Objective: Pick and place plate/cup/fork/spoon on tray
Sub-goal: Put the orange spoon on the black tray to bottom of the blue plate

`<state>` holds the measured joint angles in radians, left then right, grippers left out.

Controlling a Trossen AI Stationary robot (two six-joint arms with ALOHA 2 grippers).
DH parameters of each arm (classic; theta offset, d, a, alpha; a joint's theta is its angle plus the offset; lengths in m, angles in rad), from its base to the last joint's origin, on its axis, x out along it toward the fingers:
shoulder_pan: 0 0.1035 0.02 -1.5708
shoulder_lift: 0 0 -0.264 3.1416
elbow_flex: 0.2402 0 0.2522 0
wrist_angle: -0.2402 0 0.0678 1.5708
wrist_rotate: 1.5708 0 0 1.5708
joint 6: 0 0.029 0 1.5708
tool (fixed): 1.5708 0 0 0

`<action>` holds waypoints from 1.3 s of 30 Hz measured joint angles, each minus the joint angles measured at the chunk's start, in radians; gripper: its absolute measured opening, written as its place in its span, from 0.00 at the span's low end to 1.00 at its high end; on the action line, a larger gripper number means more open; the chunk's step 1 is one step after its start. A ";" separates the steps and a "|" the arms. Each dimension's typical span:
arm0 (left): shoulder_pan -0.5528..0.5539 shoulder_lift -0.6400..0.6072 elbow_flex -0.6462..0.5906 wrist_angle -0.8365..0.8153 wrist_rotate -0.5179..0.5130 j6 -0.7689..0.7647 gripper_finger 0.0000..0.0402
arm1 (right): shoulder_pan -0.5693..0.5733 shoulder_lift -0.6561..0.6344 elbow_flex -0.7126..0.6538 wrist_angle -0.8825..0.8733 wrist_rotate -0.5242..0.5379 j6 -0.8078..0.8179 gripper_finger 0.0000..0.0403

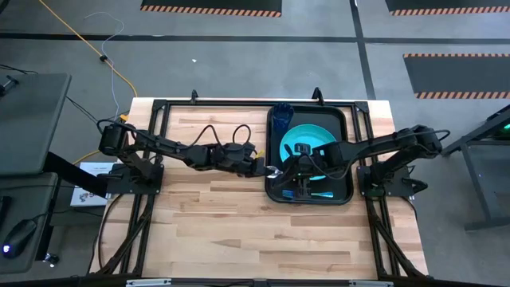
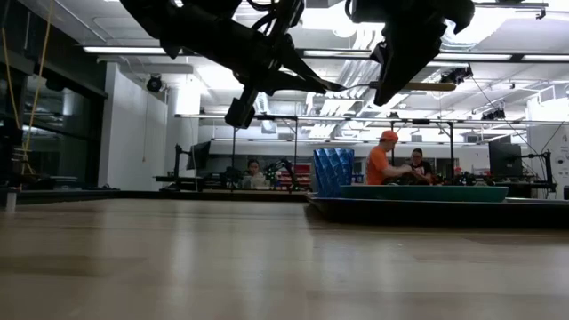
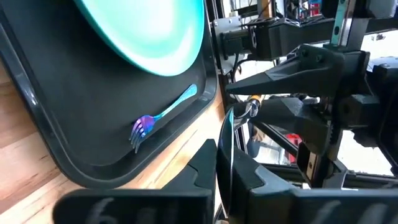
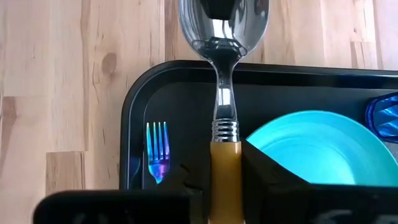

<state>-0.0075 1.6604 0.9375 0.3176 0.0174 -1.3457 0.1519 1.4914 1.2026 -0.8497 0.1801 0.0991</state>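
You have the tray (image 1: 348, 151) on the counter (image 1: 215, 231), toward its right and far side, with the plate (image 1: 307, 142) lying inside it and the cup (image 1: 280, 118) standing in its far left corner, just beside the plate. The fork (image 4: 157, 151) lies flat in the tray along its near edge, beside the plate. The spoon (image 4: 222, 74) is up in the air above the tray's left part, its bowl reaching out past the tray's rim over the counter.

fork (image 3: 163, 118) in tray (image 3: 74, 149) — beside plate (image 3: 149, 31)
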 joint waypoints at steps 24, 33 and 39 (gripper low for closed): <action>0.191 -0.253 -0.010 0.201 0.095 0.578 0.35 | 0.161 -0.261 -0.443 -0.037 -0.142 0.473 0.08; 0.138 -0.418 -0.066 0.231 0.020 0.712 0.30 | 0.106 -0.176 -0.483 0.146 -0.138 0.398 0.08; 0.121 -0.485 -0.107 0.228 -0.058 0.715 0.29 | 0.058 -0.091 -0.483 0.210 -0.136 0.308 0.08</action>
<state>0.1139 1.1752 0.8307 0.5454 -0.0402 -0.6303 0.2095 1.4003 0.7193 -0.6394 0.0441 0.4073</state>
